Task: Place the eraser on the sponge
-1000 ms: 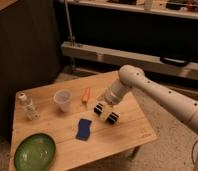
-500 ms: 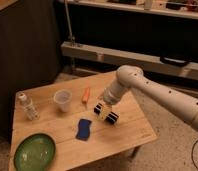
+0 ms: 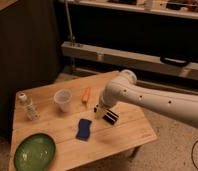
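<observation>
The eraser [image 3: 111,117], a small black block with pale stripes, is near the middle of the wooden table [image 3: 127,137], just right of the sponge. The sponge [image 3: 83,129] is a flat dark-blue pad lying on the table in front of the carrot. My gripper [image 3: 100,110] comes down at the end of the white arm [image 3: 152,100] from the right and is still well above the table. The eraser rests on the table and is not held. A small gap separates eraser and sponge.
An orange carrot [image 3: 86,95] lies behind the sponge. A clear plastic cup [image 3: 63,99] stands left of it and a small bottle [image 3: 28,106] stands near the left edge. A round green plate [image 3: 34,152] sits at the front left corner.
The arm has swung clearly, and the gripper has turned but stays high above the table. The eraser and sponge are in the same places as before.
</observation>
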Action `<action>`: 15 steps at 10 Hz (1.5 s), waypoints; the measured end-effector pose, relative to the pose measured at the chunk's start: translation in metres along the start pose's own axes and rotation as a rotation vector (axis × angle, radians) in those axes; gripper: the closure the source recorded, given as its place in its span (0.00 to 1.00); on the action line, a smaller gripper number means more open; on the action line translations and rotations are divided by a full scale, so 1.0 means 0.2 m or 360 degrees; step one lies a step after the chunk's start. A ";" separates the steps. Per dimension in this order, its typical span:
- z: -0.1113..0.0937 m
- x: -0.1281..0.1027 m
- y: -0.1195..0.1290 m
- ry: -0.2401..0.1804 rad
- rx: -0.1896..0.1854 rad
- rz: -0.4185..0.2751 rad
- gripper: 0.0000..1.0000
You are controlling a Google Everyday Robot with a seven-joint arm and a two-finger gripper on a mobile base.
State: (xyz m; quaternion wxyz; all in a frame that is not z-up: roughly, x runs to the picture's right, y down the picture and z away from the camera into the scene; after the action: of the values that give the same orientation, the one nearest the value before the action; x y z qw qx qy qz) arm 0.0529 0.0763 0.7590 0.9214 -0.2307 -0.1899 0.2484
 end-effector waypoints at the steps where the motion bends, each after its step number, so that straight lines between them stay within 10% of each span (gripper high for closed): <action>1: -0.03 0.07 -0.05 -0.0121 -0.0023 0.0086 0.20; 3: -0.07 0.14 -0.12 -0.0189 -0.0023 0.0158 0.20; 10: 0.01 0.15 0.13 0.0088 0.0077 0.0162 0.20; 15: 0.17 0.26 -0.28 0.0086 0.0043 0.0164 0.20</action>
State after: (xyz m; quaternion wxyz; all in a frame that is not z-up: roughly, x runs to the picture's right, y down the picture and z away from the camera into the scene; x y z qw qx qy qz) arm 0.0992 0.0731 0.8288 0.9152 -0.2344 -0.1494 0.2918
